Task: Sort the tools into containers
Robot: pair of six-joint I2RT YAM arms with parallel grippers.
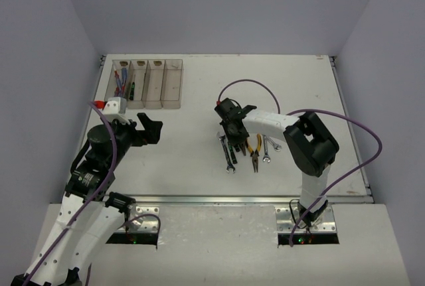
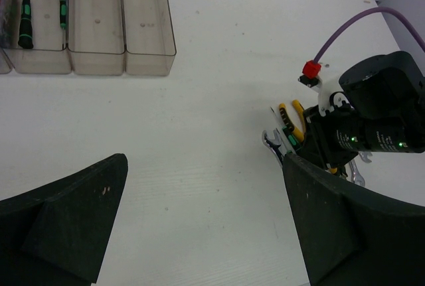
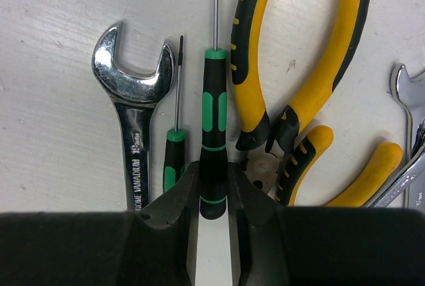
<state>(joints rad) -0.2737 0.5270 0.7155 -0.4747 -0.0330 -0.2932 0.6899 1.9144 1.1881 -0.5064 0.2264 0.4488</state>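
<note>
Right tool (image 3: 214, 186), blk matte fingers (image 3: 171, 214) narrow, pinches both sides of green-blk screwdriver (image 3: 214, 120) by its ribbed handle end. It lies flat on white desk (image 3: 53, 34) btwn a shorter screwdriver (image 3: 174, 160) & yellow rubber-grip pliers (image 3: 332, 67). Shiny steel wrench (image 3: 136, 133) at left reads "VANADIUM". Left tool (image 2: 206, 226) is wide, holding nothing, near clear plastic bins (image 1: 163, 85) at desk's far left.
</note>
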